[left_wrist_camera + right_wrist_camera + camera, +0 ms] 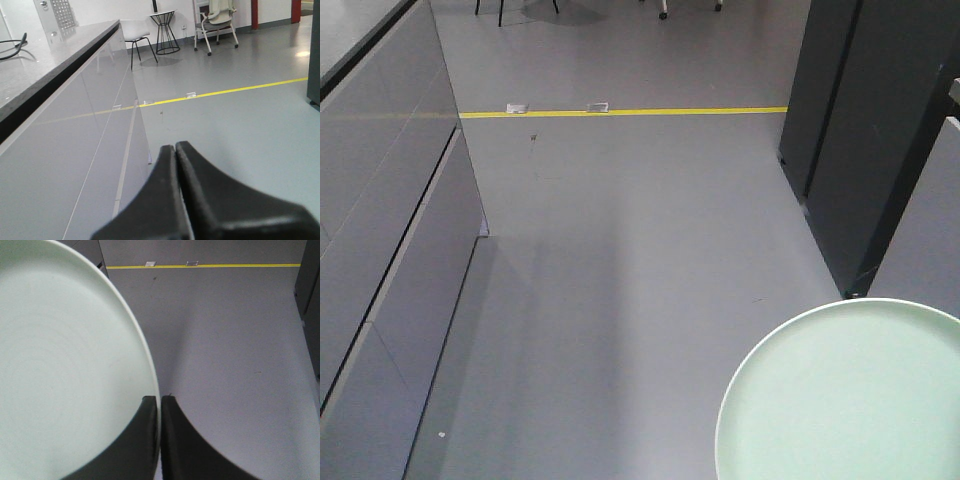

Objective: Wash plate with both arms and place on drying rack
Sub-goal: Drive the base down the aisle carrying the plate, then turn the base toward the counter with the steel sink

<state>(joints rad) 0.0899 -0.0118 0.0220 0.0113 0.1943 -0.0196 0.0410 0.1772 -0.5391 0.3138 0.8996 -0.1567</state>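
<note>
The pale mint-green plate (845, 400) fills the lower right corner of the front view, held in the air above the grey floor. In the right wrist view the plate (65, 365) takes up the left half, and my right gripper (159, 400) is shut on its rim, one black finger on the plate's face and one behind the edge. My left gripper (175, 147) is shut with nothing between its black fingers, pointing along the cabinet front. The drying rack is out of view.
A long grey counter with white cabinet fronts (75, 130) runs along the left. A yellow floor line (620, 112) crosses ahead. A dark cabinet (865, 140) stands at the right. Chairs and a wire side table (165, 30) stand far back.
</note>
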